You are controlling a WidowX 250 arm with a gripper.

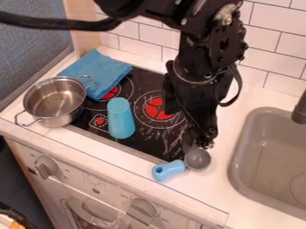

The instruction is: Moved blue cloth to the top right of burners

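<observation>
My gripper (198, 141) hangs low over the right front part of the black cooktop, just behind the grey bowl of a blue-handled scoop; whether it touches the scoop I cannot tell. The blue cloth (97, 71) lies at the back left of the stove, partly on the white counter and partly over the back left burner (110, 92), well to the left of the gripper. Another red burner (156, 108) shows left of the arm, which hides the back right part of the cooktop.
A metal pot (55, 100) stands on the left side, close to the cloth's front edge. Upright on the cooktop is a light blue cup-like object (121, 120). The scoop (169, 170) rests at the front edge. At right are the grey sink (239, 156) and a dark faucet (300, 109).
</observation>
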